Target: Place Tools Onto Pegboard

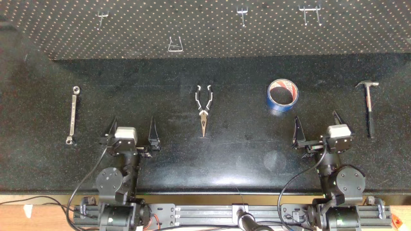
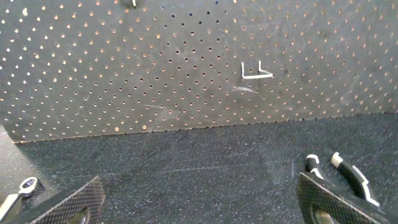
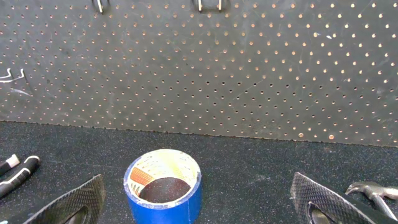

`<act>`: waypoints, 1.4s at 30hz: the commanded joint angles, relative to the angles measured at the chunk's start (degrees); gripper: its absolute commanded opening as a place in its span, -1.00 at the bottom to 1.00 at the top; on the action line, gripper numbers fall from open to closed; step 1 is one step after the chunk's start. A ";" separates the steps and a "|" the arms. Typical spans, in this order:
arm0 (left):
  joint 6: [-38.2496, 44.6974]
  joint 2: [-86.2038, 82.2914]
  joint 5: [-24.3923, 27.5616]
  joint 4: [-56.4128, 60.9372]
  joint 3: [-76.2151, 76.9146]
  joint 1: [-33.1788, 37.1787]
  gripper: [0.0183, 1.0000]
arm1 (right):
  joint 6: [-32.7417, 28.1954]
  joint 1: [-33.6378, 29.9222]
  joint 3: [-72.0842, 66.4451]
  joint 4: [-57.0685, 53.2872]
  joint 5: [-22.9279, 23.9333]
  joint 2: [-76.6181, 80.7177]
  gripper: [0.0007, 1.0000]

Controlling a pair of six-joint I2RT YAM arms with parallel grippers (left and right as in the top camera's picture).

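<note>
Four tools lie on the black mat: a ratchet wrench [image 1: 72, 115] at the left, needle-nose pliers [image 1: 204, 109] in the middle, a roll of blue tape [image 1: 282, 95] right of centre, and a hammer [image 1: 368, 106] at the far right. My left gripper [image 1: 133, 133] rests open near the front between wrench and pliers; its view catches the wrench head [image 2: 26, 185] and the pliers handles [image 2: 345, 175]. My right gripper [image 1: 319, 130] stands open just in front of the tape [image 3: 163, 185], with the hammer head [image 3: 371, 189] off to one side. Both hold nothing.
The pegboard [image 1: 212, 25] rises along the back with several metal hooks: a wire loop [image 1: 175, 44], a hook [image 1: 242, 15] and a double hook [image 1: 310, 13] farther right, one [image 1: 101, 17] at the left. A hook [image 2: 255, 71] faces the left wrist.
</note>
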 commanded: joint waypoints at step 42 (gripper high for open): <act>26.99 106.25 4.04 -38.01 70.79 41.75 0.99 | -0.81 -0.02 -0.20 -0.17 -0.15 -0.20 0.95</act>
